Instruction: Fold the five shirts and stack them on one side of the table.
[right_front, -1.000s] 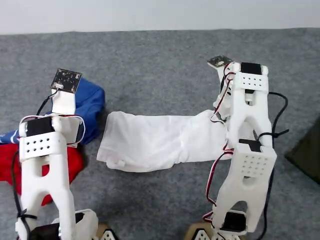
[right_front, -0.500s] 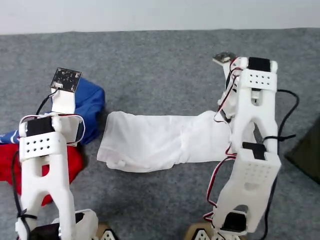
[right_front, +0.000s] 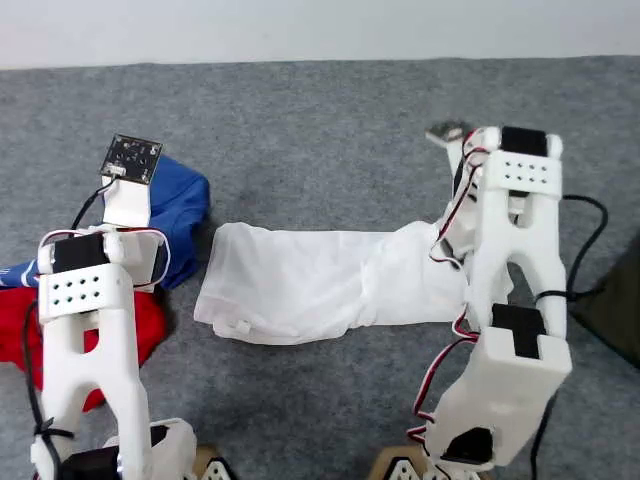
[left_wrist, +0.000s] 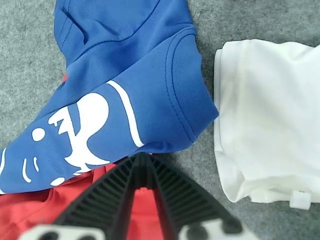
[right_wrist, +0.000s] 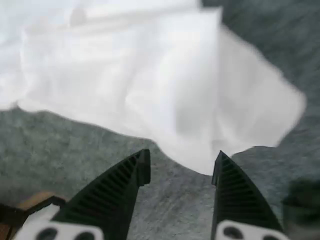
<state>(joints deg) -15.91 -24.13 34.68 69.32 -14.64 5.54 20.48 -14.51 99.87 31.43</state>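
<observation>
A white shirt (right_front: 320, 282) lies folded into a long strip across the middle of the grey table. In the right wrist view its edge (right_wrist: 150, 80) lies just beyond my right gripper (right_wrist: 182, 160), which is open with only table between the fingers. A blue shirt (right_front: 182, 208) with white print lies crumpled at the left, over a red shirt (right_front: 150, 322). My left gripper (left_wrist: 144, 159) is shut and empty, its tip where the blue shirt (left_wrist: 130, 90) meets the red one (left_wrist: 30, 215). The white shirt's hem (left_wrist: 265, 125) lies beside them.
The left arm (right_front: 90, 300) stands over the red and blue shirts, and the right arm (right_front: 510, 250) covers the white shirt's right end. A dark object (right_front: 615, 300) sits at the table's right edge. Bare grey surface (right_front: 320, 130) stretches along the back.
The right arm has moved a little up and toward the front, still over the white shirt's end. The white shirt and the left arm have not moved.
</observation>
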